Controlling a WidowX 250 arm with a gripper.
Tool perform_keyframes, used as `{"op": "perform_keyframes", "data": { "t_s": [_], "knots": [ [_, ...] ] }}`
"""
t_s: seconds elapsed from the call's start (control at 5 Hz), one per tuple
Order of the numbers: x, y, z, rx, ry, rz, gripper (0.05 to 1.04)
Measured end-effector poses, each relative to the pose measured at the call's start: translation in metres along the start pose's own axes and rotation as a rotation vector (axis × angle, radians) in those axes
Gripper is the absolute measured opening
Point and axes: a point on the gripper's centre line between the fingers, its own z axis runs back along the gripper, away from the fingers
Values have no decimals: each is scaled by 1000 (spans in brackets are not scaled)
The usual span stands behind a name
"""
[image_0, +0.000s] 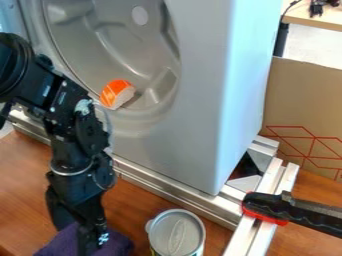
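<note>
The black gripper (80, 226) hangs down at the lower left, its lower end at a dark purple cloth (119, 244) by the bottom edge, overlapping it from this angle. Whether it grips the cloth cannot be made out. To the right of the cloth stands a can (176, 234) with a silver top. Higher up, an orange and white toy sushi piece (117, 94) rests inside the round recess of a grey washer-like body (207, 105).
Metal rails (180, 191) run along the foot of the grey body on the wooden table (23, 187). A black and red clamp (294, 210) sits on the rails at the right. Behind stands a cardboard panel (304, 105).
</note>
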Motion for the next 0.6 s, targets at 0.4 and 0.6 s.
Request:
{"op": "perform_keyframes", "data": {
  "t_s": [0.4, 0.6],
  "knots": [
    [-11, 0, -27, -34, 71, 47, 1000],
    [-9, -1, -41, -69, 75, 52, 1000]
  ]
}}
